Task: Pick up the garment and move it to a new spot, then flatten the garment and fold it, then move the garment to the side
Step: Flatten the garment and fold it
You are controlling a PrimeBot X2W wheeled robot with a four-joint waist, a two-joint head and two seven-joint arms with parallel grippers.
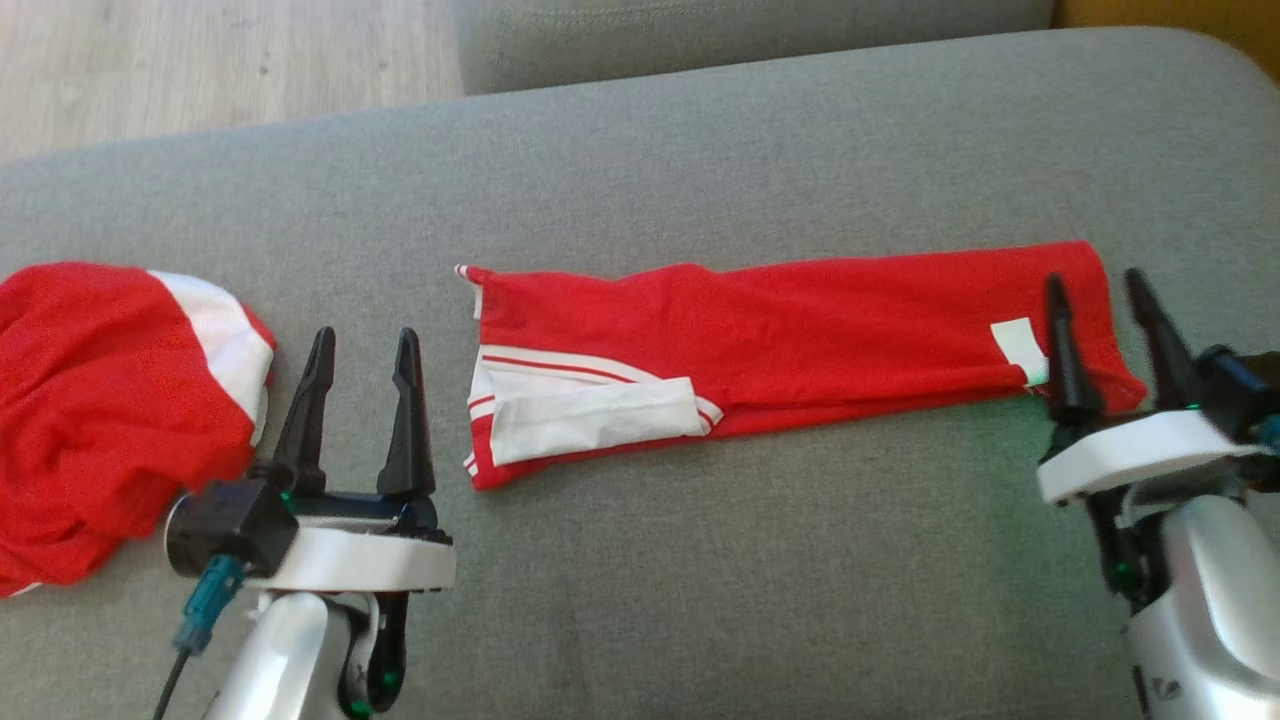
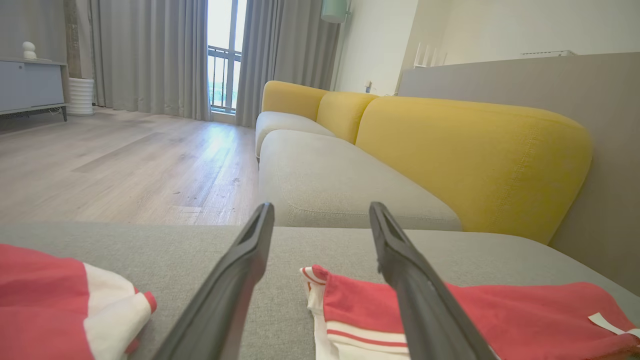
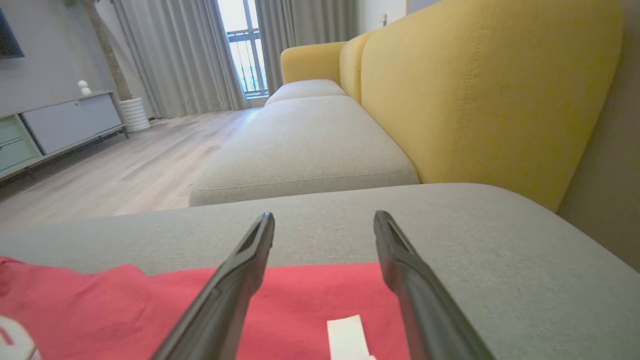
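The garment [image 1: 780, 340] is red with white trim and lies folded into a long flat strip across the grey cushion [image 1: 700, 560]. Its white-striped end [image 1: 580, 415] points left, and a white label [image 1: 1018, 342] sits near its right end. My left gripper [image 1: 365, 335] stands open just left of the striped end, with nothing between its fingers. My right gripper [image 1: 1094, 280] stands open over the garment's right end, by the label. In the left wrist view the garment [image 2: 525, 310] lies right of the open left gripper [image 2: 321, 207]. In the right wrist view the garment [image 3: 310, 300] lies under the open right gripper [image 3: 324, 216].
A second red and white garment [image 1: 100, 400] lies crumpled at the cushion's left edge, also seen in the left wrist view [image 2: 45, 300]. Beyond the cushion are another grey seat [image 2: 330, 180], a yellow backrest [image 2: 470, 155] and wooden floor [image 1: 200, 60].
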